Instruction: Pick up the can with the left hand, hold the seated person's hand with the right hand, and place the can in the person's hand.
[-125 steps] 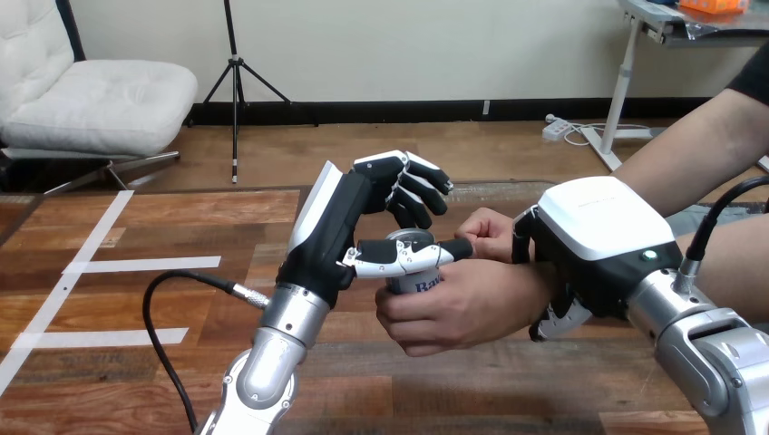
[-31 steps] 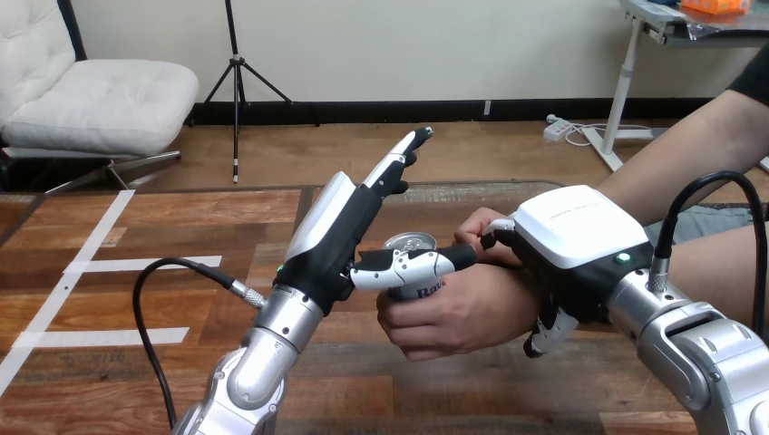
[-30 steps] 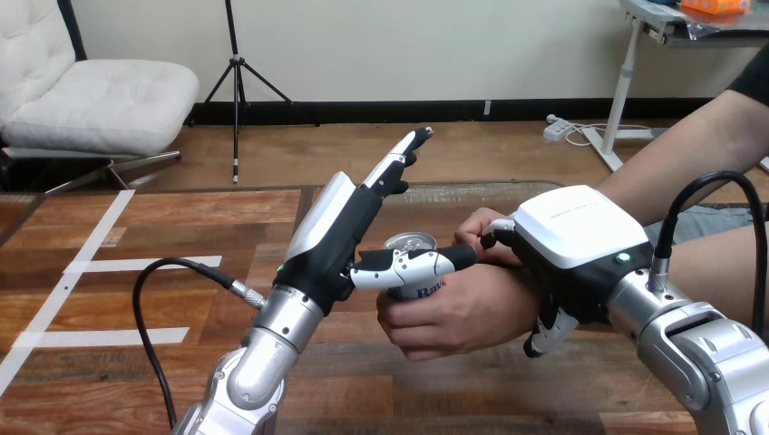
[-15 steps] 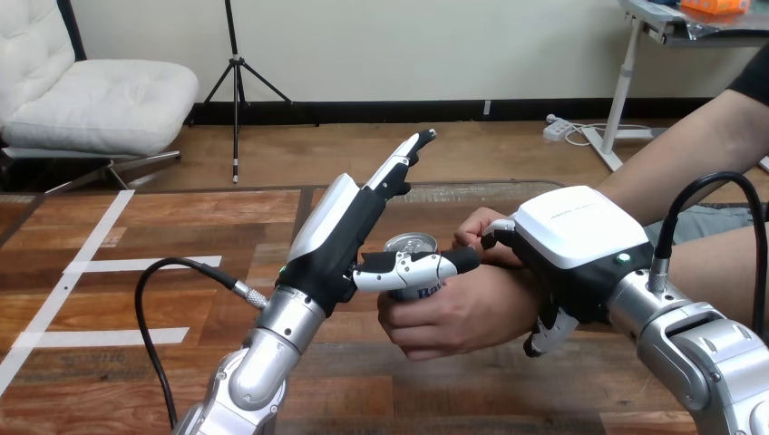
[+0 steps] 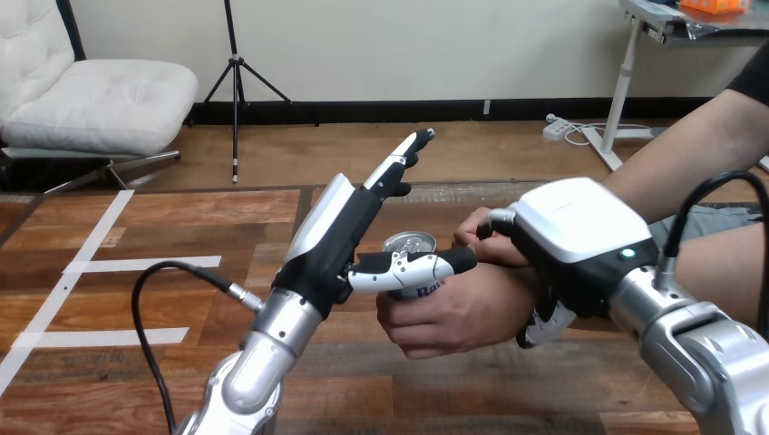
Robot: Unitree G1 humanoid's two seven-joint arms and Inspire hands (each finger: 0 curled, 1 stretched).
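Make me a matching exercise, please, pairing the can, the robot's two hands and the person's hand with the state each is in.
Things:
1. can
2. left hand
3. right hand
4. person's hand

States:
A. fingers straight, pointing up and away
B. curled round the person's wrist
C. upright, silver top showing
D. closed round the can

Pairs: 1-C, 2-A, 3-B, 4-D.

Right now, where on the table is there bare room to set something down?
The table is bare at left around the white tape lines, and along the near edge between the robot's forearms. Crowded mid-right: left hand, can, the person's hand and right hand cluster.
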